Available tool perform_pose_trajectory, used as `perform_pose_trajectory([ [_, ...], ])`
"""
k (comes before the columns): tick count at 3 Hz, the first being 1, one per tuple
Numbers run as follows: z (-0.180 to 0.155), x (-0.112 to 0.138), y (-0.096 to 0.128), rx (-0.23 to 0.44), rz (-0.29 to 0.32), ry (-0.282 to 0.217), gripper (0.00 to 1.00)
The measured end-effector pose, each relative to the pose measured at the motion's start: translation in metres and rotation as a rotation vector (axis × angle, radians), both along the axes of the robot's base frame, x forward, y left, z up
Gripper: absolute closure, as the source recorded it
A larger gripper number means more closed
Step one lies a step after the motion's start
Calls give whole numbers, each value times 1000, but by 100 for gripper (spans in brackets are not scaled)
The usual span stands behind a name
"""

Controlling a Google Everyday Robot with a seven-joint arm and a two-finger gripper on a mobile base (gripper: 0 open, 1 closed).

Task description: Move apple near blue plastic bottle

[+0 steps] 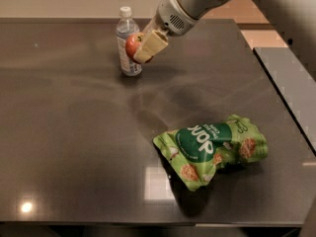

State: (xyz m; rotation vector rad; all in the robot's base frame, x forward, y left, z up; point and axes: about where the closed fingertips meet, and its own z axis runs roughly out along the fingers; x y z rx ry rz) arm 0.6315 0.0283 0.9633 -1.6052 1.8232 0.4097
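The red apple is held in my gripper, whose tan fingers are shut on it. The apple hangs above the dark table, right in front of the blue plastic bottle, overlapping its right side in view. The bottle is clear with a white cap and a pale label, and stands upright at the back of the table. My arm comes in from the upper right.
A green snack bag lies on the dark table at the front right. The table's right edge borders a lighter floor area and a grey surface at the right.
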Motion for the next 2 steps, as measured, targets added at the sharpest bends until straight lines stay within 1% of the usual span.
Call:
perform_pose_trajectory([
  [1,-14,20,-16,-6,-42,24,100],
  [2,-34,34,-27,-19,-71,58,100],
])
